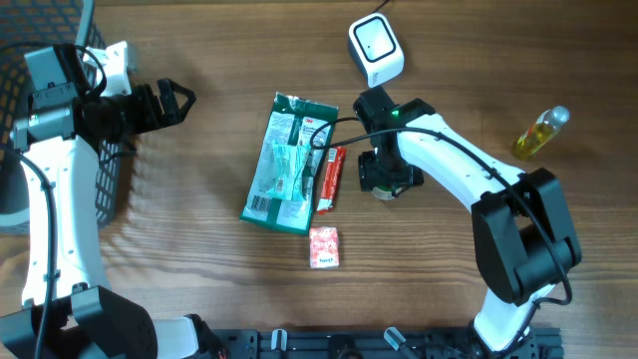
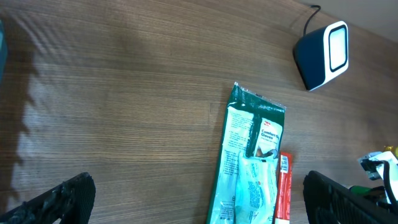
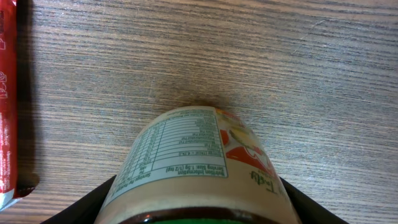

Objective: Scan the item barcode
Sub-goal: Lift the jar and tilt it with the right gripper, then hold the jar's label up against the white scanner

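Note:
My right gripper (image 1: 388,178) is shut on a jar (image 3: 193,155) with a tan label, nutrition table and green lid, held just above the wooden table. From overhead the jar (image 1: 385,191) is mostly hidden under the wrist. The white barcode scanner (image 1: 376,50) stands a short way behind it, its window facing up; in the left wrist view the scanner (image 2: 323,55) is at the upper right. I see no barcode on the jar's visible side. My left gripper (image 1: 177,100) hangs open and empty at the far left, its fingers (image 2: 59,200) wide apart.
A green-and-white packet (image 1: 287,160) and a red bar (image 1: 331,179) lie left of the jar. A small pink packet (image 1: 324,247) sits nearer the front. A yellow bottle (image 1: 541,133) lies at the right. A grey-blue plastic basket (image 1: 105,165) stands at the left edge.

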`<state>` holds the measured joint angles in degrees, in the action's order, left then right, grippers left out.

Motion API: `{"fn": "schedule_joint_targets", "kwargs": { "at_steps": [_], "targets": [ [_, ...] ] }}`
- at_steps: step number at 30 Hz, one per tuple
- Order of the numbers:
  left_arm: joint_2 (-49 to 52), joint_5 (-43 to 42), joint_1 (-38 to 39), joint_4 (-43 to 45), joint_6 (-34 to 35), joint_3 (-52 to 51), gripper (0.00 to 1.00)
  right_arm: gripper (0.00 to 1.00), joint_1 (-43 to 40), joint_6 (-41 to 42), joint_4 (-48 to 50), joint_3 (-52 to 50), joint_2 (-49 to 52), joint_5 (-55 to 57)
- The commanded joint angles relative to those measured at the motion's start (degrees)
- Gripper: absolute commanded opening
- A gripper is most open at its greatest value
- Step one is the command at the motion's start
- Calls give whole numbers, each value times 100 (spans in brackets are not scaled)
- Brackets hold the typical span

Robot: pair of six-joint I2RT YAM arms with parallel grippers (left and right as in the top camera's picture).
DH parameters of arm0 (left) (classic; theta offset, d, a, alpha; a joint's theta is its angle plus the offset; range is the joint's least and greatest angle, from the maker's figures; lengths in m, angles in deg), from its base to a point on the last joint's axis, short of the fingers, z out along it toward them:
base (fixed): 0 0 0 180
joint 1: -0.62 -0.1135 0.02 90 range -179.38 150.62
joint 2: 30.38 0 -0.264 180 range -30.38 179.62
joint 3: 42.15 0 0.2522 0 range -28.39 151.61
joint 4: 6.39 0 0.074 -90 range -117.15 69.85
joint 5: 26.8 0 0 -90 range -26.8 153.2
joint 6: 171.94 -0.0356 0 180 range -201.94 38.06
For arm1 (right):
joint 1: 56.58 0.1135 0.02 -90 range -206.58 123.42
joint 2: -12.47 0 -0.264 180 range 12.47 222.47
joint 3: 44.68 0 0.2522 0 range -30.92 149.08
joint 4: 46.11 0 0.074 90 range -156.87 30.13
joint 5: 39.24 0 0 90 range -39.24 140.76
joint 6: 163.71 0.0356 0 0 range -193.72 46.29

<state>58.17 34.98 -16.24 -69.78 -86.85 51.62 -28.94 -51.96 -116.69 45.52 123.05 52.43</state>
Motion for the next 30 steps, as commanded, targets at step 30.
{"fn": "schedule_joint_targets", "kwargs": {
  "at_steps": [30],
  "targets": [
    [31,-66,9,15,-87,26,100,35,-24,-382,-1283,1123,-1150,-33]
  ]
}}
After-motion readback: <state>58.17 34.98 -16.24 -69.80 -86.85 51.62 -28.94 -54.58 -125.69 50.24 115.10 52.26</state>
